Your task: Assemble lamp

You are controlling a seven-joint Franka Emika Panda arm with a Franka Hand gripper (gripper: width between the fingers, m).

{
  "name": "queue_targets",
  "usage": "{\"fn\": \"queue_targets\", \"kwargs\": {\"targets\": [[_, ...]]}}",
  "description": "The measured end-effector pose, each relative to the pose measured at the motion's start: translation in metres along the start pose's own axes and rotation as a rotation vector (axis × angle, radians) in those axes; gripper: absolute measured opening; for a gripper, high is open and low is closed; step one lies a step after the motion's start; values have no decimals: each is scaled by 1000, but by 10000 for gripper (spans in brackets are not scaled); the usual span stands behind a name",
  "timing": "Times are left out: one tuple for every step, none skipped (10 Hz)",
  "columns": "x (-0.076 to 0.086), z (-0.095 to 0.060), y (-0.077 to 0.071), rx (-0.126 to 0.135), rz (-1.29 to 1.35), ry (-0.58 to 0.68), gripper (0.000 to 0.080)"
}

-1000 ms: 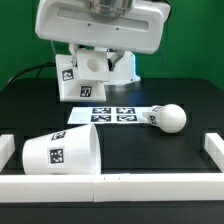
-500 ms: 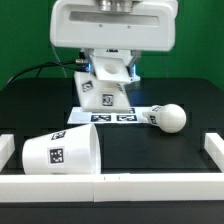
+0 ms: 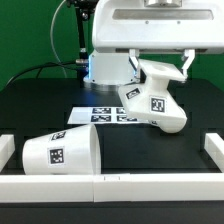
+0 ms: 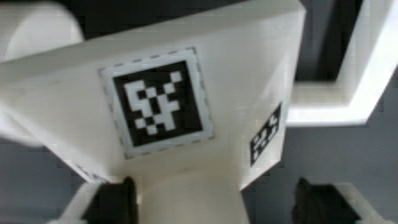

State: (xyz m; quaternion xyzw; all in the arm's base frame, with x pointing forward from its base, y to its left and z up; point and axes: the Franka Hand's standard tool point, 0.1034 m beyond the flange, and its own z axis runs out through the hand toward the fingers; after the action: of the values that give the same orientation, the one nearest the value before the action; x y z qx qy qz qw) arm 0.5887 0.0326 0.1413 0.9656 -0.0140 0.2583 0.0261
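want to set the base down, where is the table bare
Bare: the black table between the shade and the wall on the exterior view's right, behind the front rail; also the back corner on the exterior view's left. Crowded: by the marker board, where the base hangs.

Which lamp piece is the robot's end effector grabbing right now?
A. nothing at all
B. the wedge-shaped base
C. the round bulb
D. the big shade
B: the base hangs tilted between the fingers of the end effector, and the wrist view shows its tagged face right up close. The shade lies on its side, well apart from it.
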Motion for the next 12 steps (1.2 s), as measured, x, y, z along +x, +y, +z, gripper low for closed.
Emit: {"fn": "queue_targets", "kwargs": {"targets": [[-7, 3, 0, -3, -3, -7, 431], [-5, 2, 0, -2, -3, -5, 431], [-7, 4, 0, -4, -4, -8, 431], [-11, 10, 6, -12, 2, 0, 431], [-14, 21, 3, -1, 13, -6, 431], [-10, 32, -9, 22, 26, -6, 431], [-7, 44, -24, 43, 49, -7, 431], [-5, 56, -39, 58, 72, -7, 431], [0, 65, -52, 70, 112, -13, 431], [2, 70, -63, 77, 121, -21, 431], [1, 70, -59, 73, 100, -20, 431], [0, 70, -58, 72, 102, -22, 431]]}}
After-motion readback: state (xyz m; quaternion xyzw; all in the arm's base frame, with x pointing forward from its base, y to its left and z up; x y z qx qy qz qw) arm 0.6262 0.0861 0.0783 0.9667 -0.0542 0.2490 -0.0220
